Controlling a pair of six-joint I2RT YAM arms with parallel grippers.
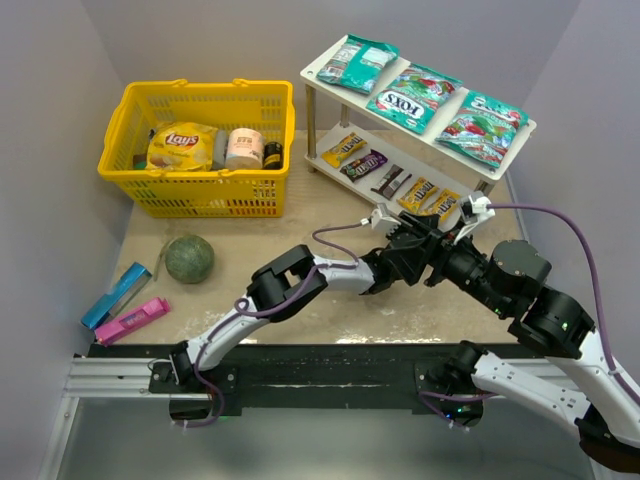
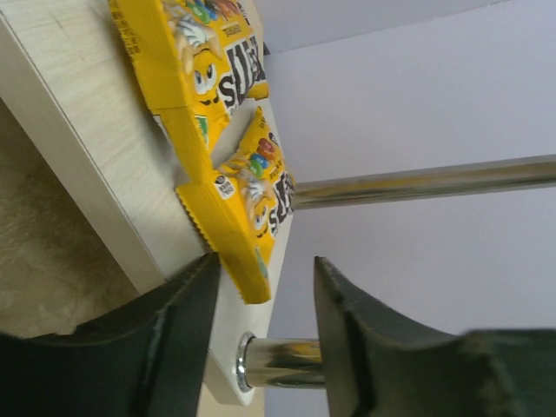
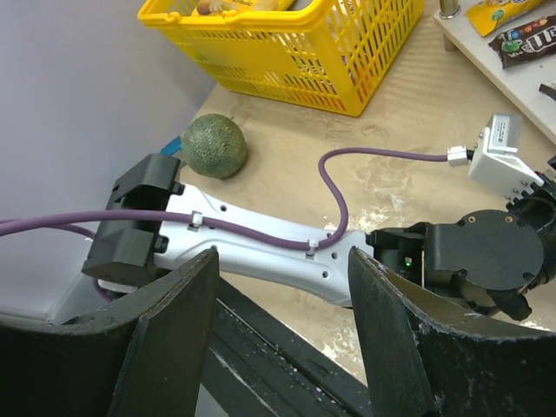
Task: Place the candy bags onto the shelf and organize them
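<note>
Three teal candy bags (image 1: 358,62) (image 1: 413,97) (image 1: 481,127) lie on the top board of the white shelf (image 1: 320,75). Small yellow (image 1: 344,150), purple-brown (image 1: 364,164) and further yellow packets (image 1: 418,193) lie in a row on its lower board. My left gripper (image 1: 438,226) is at the lower board's right front corner. In the left wrist view it (image 2: 265,262) is open and empty, either side of the chrome leg (image 2: 278,360), just below a yellow packet (image 2: 248,200). My right gripper (image 1: 405,262) (image 3: 282,256) is open and empty above the left forearm (image 3: 261,252).
A yellow basket (image 1: 125,170) at the back left holds a Lay's bag (image 1: 182,147) and jars. A green melon (image 1: 189,258), a flat blue packet (image 1: 117,295) and a pink item (image 1: 132,320) lie on the table's left side. The two arms cross close together before the shelf.
</note>
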